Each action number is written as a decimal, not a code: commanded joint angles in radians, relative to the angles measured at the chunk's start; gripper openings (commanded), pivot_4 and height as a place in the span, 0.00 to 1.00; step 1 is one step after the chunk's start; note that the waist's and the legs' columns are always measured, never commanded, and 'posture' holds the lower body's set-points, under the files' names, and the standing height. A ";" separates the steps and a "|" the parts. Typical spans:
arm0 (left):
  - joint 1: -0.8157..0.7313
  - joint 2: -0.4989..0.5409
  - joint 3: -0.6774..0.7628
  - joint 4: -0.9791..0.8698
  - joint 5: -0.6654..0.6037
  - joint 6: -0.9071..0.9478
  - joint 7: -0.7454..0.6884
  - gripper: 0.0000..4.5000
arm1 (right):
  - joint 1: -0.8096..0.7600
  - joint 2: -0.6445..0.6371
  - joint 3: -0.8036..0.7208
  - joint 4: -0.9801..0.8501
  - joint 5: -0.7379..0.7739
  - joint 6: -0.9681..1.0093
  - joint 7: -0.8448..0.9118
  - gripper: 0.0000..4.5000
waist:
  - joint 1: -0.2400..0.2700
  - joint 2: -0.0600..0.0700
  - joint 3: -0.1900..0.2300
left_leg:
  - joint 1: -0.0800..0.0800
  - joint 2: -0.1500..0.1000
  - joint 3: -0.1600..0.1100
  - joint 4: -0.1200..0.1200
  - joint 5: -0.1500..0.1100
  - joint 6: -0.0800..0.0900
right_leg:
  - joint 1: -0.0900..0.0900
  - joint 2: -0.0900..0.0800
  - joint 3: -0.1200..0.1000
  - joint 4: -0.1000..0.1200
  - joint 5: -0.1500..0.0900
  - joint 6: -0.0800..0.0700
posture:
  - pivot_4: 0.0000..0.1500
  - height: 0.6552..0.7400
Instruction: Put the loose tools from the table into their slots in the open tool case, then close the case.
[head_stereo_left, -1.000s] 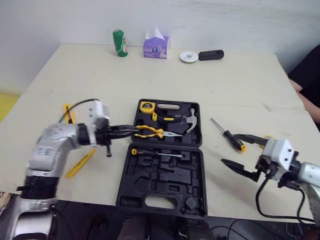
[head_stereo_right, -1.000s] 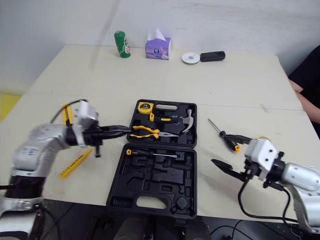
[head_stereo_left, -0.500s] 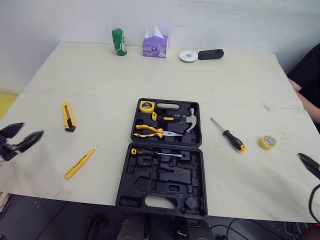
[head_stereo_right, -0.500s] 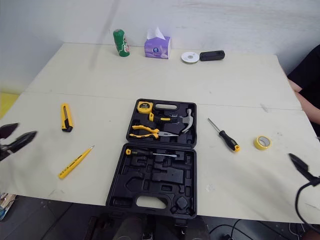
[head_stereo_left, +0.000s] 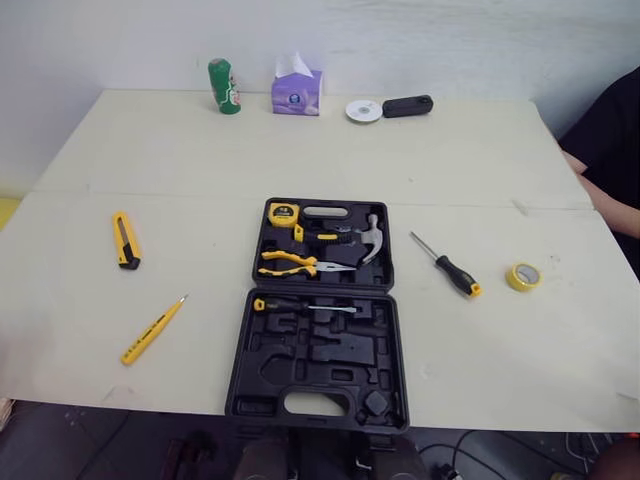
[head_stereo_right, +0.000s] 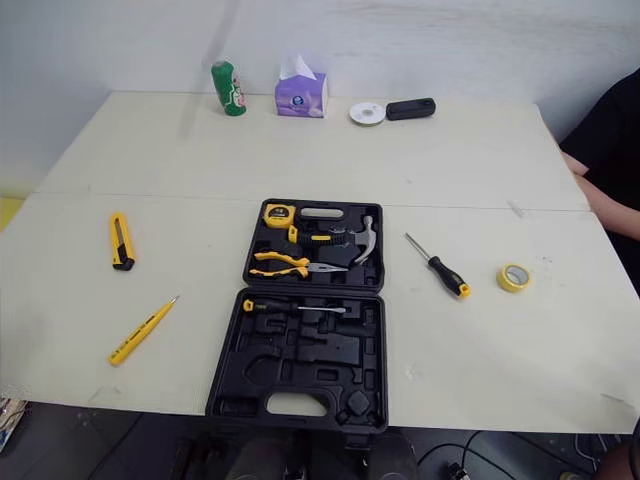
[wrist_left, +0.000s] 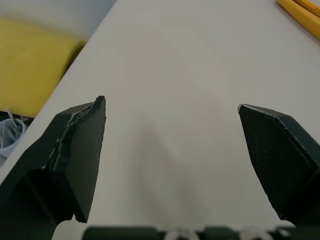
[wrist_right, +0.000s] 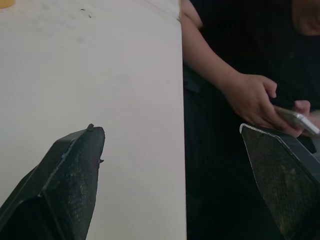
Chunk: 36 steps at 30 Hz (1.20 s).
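A: Where is the tool case?
B: The tool case (head_stereo_left: 392, 352) lies open on the counter (head_stereo_left: 300, 150). Left of the case: utility knife (head_stereo_left: 124, 240), yellow tester pen (head_stereo_left: 153, 329). Right of the case: screwdriver (head_stereo_left: 446, 264), with the tape roll (head_stereo_left: 521, 276) beyond it.
A: Jaws?
B: Left jaws released, spread wide. Right jaws the same.

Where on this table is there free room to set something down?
The widest bare stretch of table lies between the back row, green can, tissue box and disc, and the open tool case. Another lies nearer than the screwdriver and tape roll. Tightest: left of the case, by the utility knife and yellow pen-shaped tool.
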 joint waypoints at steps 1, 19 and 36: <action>-0.025 0.012 0.005 -0.003 -0.013 -0.043 -0.004 0.99 | 0.018 0.009 -0.014 0.010 0.006 -0.028 -0.033 1.00 | 0.000 0.000 0.000 | 0.000 0.000 0.000 0.000 0.000 0.000 | 0.000 0.000 0.000 0.000 0.000 0.000 | 1.00 1.00; -0.019 -0.162 -0.060 -0.591 -0.170 0.206 -0.127 0.99 | -0.127 -0.023 0.130 -0.289 0.143 0.148 0.114 1.00 | -0.012 0.004 0.002 | 0.001 0.000 0.002 0.000 0.001 -0.001 | -0.001 0.000 0.001 0.003 0.000 0.000 | 1.00 1.00; -0.084 -0.226 -0.428 -1.326 -0.326 0.543 -0.188 0.99 | -0.277 -0.139 0.439 -0.875 0.283 0.945 0.008 1.00 | 0.005 0.004 0.002 | -0.002 0.000 0.002 0.002 0.005 0.006 | 0.000 0.002 0.000 0.003 0.000 0.001 | 1.00 1.00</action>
